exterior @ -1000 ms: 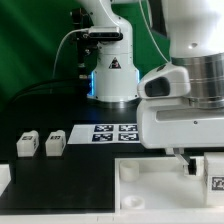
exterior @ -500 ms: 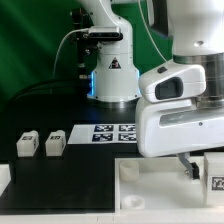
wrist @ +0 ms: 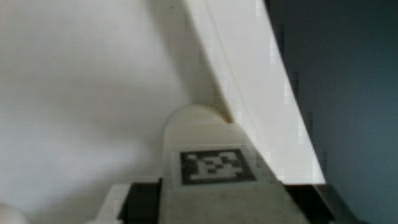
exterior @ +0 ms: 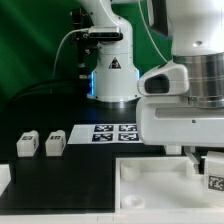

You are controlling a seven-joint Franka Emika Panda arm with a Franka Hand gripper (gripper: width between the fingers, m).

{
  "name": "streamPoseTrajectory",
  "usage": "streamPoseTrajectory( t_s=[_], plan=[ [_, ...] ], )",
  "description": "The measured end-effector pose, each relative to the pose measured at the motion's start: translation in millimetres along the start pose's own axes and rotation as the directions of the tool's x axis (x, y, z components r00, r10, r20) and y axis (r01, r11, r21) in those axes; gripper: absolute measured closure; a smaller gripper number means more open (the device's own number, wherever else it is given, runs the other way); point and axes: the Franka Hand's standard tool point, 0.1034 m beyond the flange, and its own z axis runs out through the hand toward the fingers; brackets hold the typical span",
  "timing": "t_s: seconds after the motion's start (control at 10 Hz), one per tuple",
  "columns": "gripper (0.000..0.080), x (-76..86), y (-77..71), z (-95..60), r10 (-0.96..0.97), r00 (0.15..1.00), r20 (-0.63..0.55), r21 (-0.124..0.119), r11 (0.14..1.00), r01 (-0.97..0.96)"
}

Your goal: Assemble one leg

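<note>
One leg (exterior: 216,176) sits at the lower right edge of the exterior view, its tag facing us, in our gripper (exterior: 192,160); the jaws are clamped on it. Up close, the leg (wrist: 217,160) rests against a white panel (wrist: 89,100). Two more legs (exterior: 40,144) lie at left, and the marker board (exterior: 105,132) lies mid-frame.

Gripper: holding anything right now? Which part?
Yes, a leg. The gripper is low around a tagged leg; the wrist view shows that leg close up, with the finger tips on either side of it.
</note>
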Motion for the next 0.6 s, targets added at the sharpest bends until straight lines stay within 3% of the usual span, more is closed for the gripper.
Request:
streamPoseTrajectory(
  t_s=[0.2,0.4,0.6],
  plan=[
    [0.0504,1.9,-1.2,0.3,0.428,0.904,0.017,0.032,0.903,-0.428],
    [0.0504,2.8,0.9,2.1,0.627,0.776,0.066,0.071,0.773,-0.630],
    [0.0504,1.8,-0.8,2.2,0.793,0.600,0.104,0.059,0.597,-0.800]
  ],
)
